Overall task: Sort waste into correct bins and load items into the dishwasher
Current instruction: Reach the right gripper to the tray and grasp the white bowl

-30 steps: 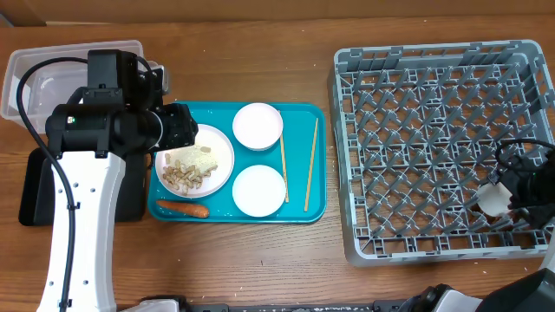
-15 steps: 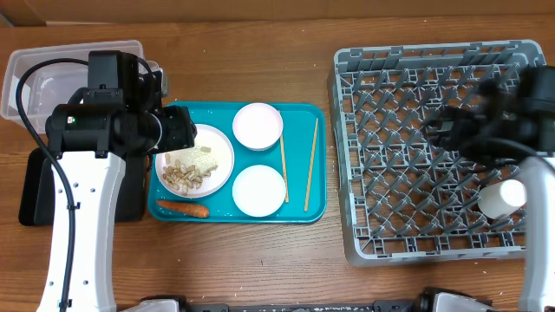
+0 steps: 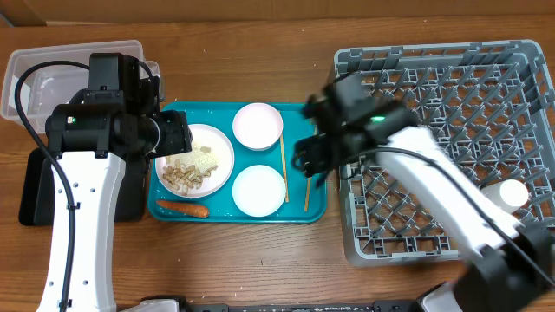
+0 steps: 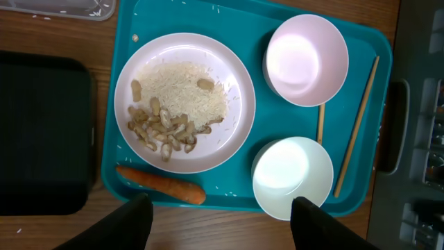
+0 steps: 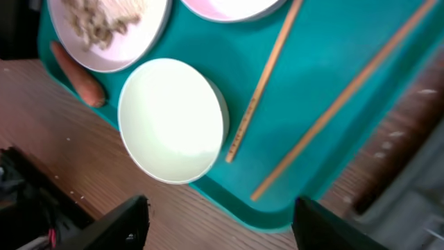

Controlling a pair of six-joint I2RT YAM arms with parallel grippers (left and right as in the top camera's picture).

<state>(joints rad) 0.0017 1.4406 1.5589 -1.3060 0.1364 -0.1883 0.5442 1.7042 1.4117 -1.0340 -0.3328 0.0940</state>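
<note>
The white plate (image 3: 227,156) with pale peanut-like scraps (image 3: 184,176), a pink bowl (image 3: 257,126), a white bowl (image 3: 258,189), two chopsticks (image 3: 283,169) and an orange carrot (image 3: 182,208) lie on the teal tray (image 3: 217,201). My left gripper (image 3: 178,137) hovers open and empty over the plate's left side; in the left wrist view its gripper (image 4: 222,226) is past the tray's near edge, by the carrot (image 4: 161,184). My right gripper (image 3: 310,160) hovers open over the tray's right edge; in the right wrist view the gripper (image 5: 222,222) is near the white bowl (image 5: 172,119) and chopsticks (image 5: 258,87). No wrapper or tissue shows.
The grey dish rack (image 3: 434,54) fills the right side, with a white bowl (image 3: 507,195) lying at its right front. The clear tub (image 3: 52,74) stands at the back left, and the black tray (image 3: 35,186) lies left of the teal tray.
My right gripper let go of a white bowl in the rack's right front, then swung left across the rack to the teal tray's right edge. The left arm barely moved.
</note>
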